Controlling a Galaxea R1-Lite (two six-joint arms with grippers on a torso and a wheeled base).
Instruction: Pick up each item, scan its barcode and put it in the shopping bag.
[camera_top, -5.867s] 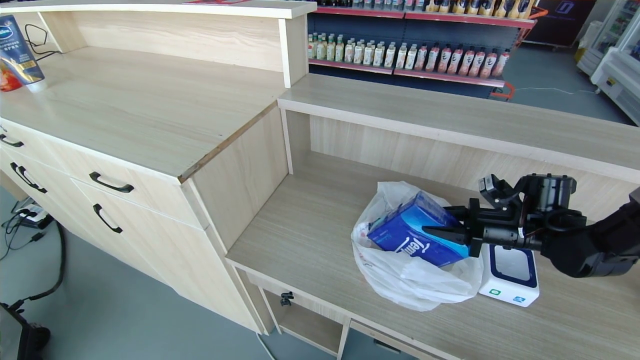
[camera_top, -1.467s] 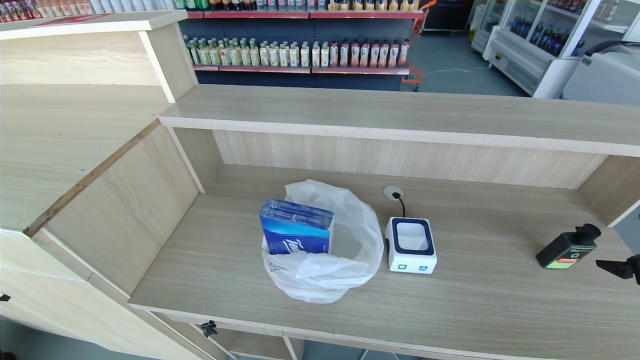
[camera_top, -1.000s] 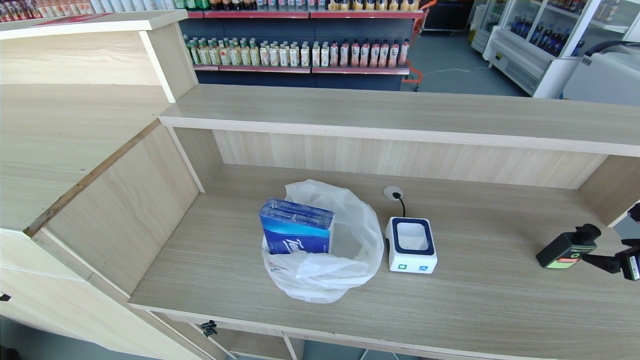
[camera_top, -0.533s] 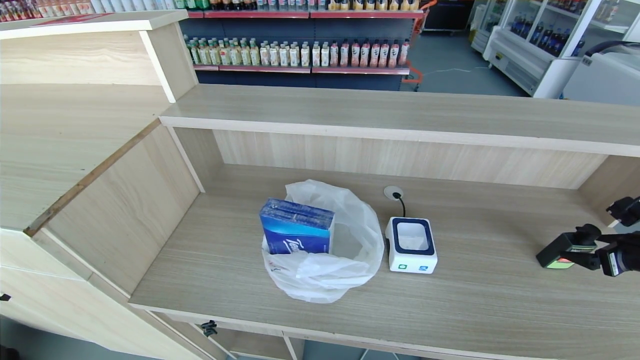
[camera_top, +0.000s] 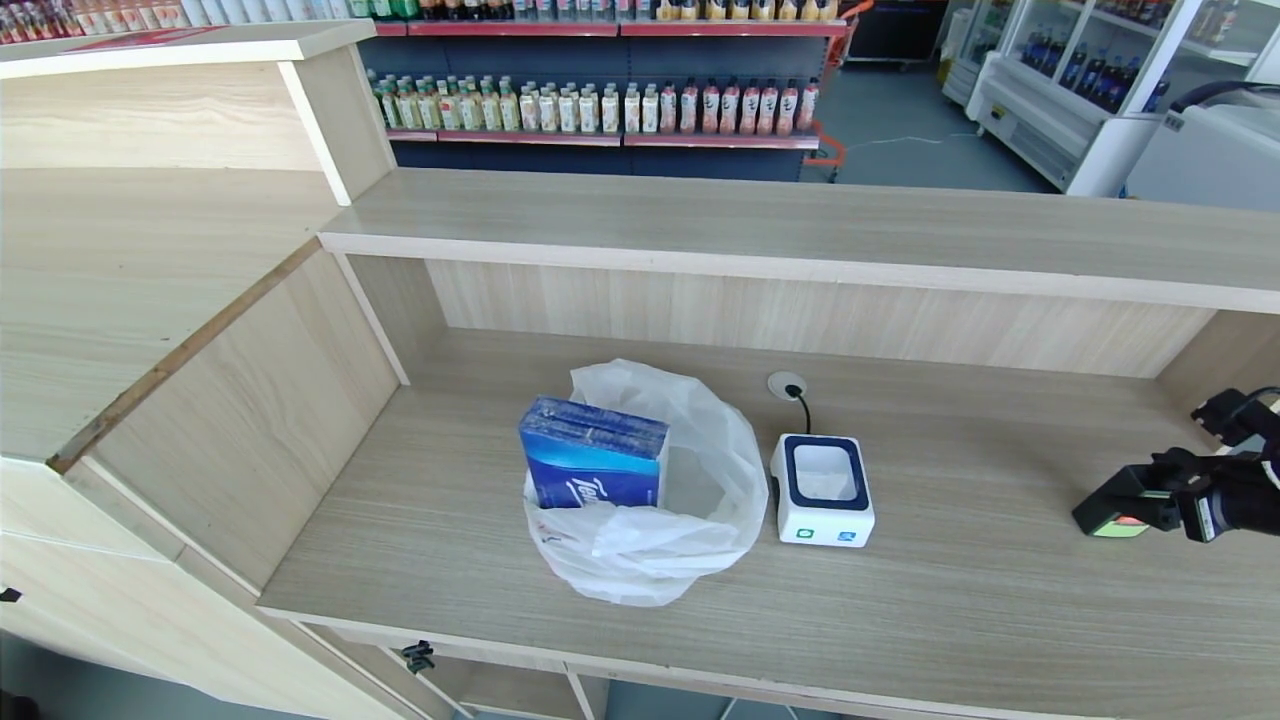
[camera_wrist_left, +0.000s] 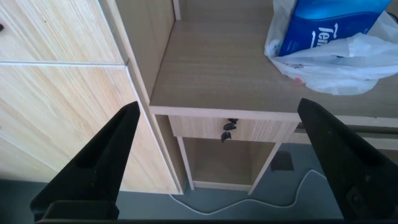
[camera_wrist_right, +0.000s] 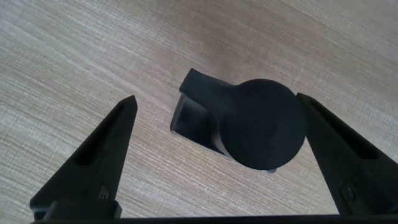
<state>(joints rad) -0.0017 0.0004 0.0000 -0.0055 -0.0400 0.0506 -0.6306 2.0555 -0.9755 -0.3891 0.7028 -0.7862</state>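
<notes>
Counter (camera_top: 960, 570) holds shopping bag (camera_top: 650, 555), scanner (camera_top: 822, 492), black bottle (camera_top: 1108, 500).

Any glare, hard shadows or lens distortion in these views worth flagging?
Head view: even light, soft shadow under the shopping bag, pale reflection on the scanner window, counter edges look straight. Right wrist view: fingers of the right end effector are dark silhouettes flanking the black bottle. Left wrist view: recess under the counter in shade.

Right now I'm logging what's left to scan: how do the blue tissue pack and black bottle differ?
The blue tissue pack stands in the shopping bag; the black bottle sits on the bare counter. The pack is larger and boxy; the bottle has a round cap. The open right gripper straddles the bottle; no gripper is at the pack. Both are on one counter.
</notes>
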